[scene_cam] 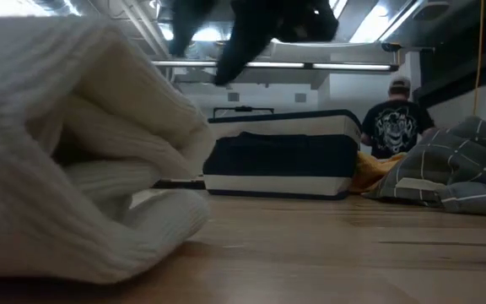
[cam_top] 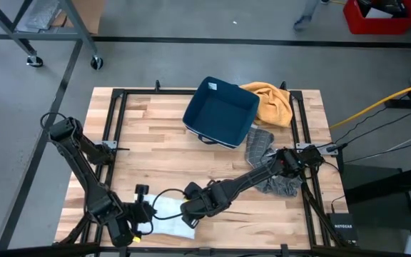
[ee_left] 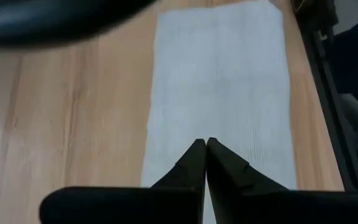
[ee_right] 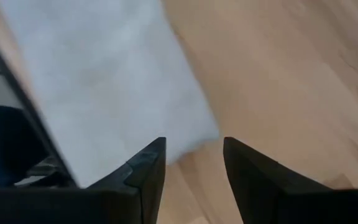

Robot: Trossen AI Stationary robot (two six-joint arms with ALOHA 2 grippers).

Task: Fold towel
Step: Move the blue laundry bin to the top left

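Note:
The white towel (cam_top: pixel 168 218) lies folded into a long strip on the wooden table near its front left edge. It also fills the left of the low view, where the towel (scene_cam: pixel 83 169) shows stacked layers. My left gripper (ee_left: pixel 205 144) hovers shut over the towel's near end (ee_left: pixel 219 81) with nothing between its fingers. My right gripper (ee_right: pixel 194 146) stands open above the towel's right corner (ee_right: pixel 191 134), fingers pointing steeply down, apart from the cloth.
A dark blue bin (cam_top: pixel 220 114) sits at the far middle, with a yellow cloth (cam_top: pixel 270 103) beside it. A grey plaid cloth (cam_top: pixel 262 153) lies under the right arm. A black frame (cam_top: pixel 113 121) borders the table. A person (scene_cam: pixel 392 122) stands in the room beyond.

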